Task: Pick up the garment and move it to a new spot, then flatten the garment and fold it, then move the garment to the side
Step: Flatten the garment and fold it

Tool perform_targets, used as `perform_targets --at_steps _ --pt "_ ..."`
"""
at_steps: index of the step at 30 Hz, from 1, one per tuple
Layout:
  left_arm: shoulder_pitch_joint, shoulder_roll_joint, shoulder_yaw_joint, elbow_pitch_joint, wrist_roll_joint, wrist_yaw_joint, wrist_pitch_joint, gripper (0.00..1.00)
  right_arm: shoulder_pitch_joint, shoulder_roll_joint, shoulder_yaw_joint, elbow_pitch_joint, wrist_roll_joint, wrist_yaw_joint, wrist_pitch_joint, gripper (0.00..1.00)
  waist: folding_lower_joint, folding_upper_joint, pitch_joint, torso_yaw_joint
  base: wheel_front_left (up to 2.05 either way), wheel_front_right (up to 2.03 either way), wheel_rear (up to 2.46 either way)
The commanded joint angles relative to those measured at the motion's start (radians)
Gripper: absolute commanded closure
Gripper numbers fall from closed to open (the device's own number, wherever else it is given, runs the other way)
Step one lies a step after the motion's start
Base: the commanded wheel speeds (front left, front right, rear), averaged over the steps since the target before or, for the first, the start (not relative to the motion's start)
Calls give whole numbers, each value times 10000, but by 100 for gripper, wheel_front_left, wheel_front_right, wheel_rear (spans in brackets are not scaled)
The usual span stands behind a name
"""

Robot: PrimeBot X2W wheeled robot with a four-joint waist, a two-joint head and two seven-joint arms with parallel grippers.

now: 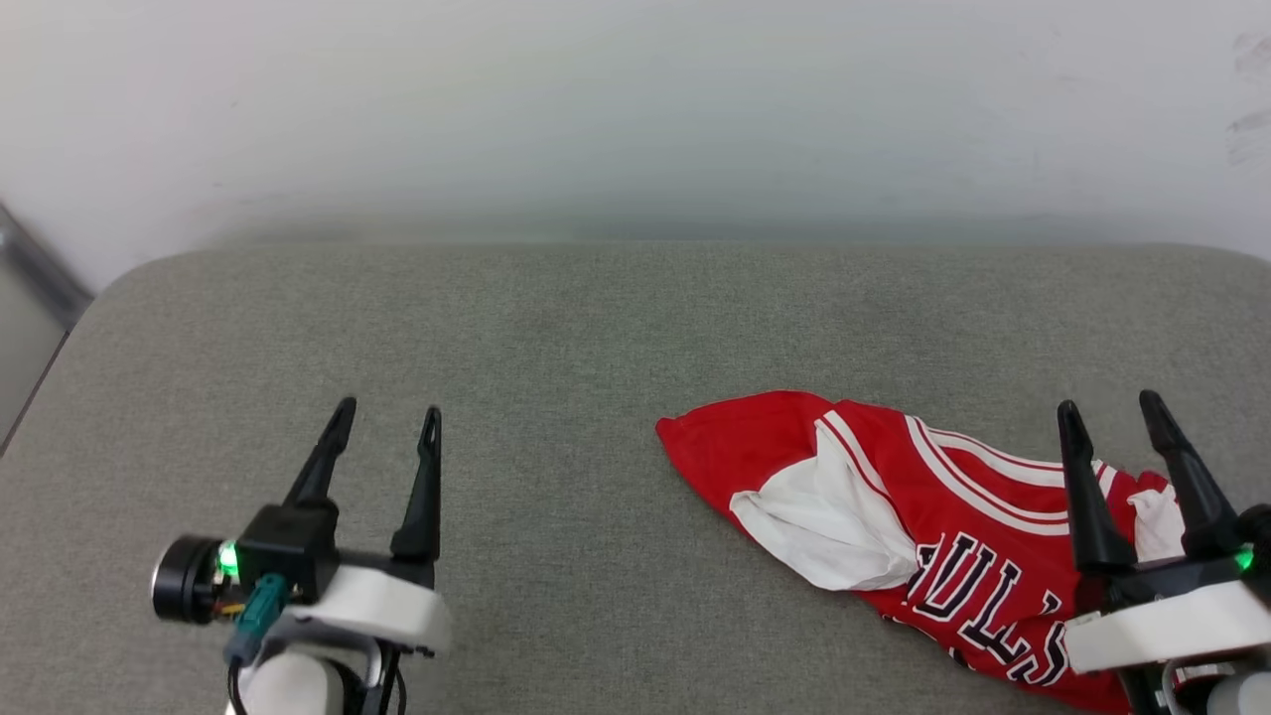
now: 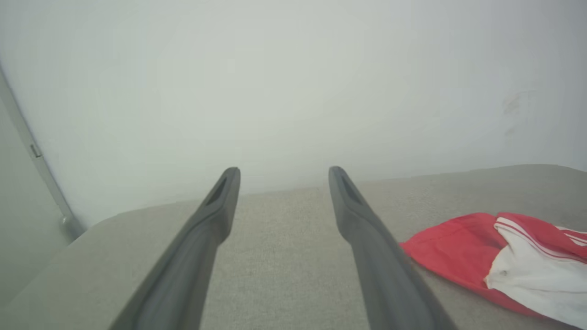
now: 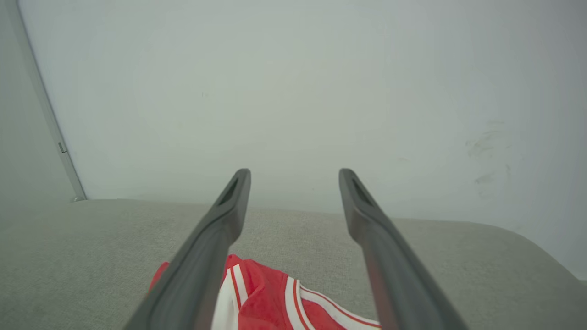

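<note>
Ok, the garment (image 1: 894,506) sits at 4 o'clock in the head view: red jersey, crumpled, not flat. A white sleeve (image 1: 824,521) is flopped over its middle, red-white striped trim runs along the upper side, and the black white-outlined lettering (image 1: 983,596) reads "ULLS", with the first letter tucked under the sleeve. One red corner points toward 9 o'clock, near surface centre; the other end runs under the right tool (image 1: 1109,402) and off the frame at 5 o'clock. The right tool is released, fingers spread over that end with nothing between them. The left tool (image 1: 388,407) at 7 o'clock is also released and empty, over bare cloth, well apart from the garment. Open room: the whole left half and the far strip from 9 through 1 o'clock are bare. The surface (image 1: 556,338) is grey-green woven padding with rounded far corners. Its far edge sits against a pale wall (image 1: 635,119) at 12 o'clock, which has scuffs at 2 o'clock. A grey metal strip (image 1: 40,268) runs down at 10 o'clock.
</note>
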Motion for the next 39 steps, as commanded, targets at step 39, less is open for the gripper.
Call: perform_targets --at_steps 39 --pt "-11663 3755 -12526 9 -8933 -471 9554 0 -1217 567 184 -1233 -1041 -3 -23 0 1 -1 3563 -1938 0 0 0"
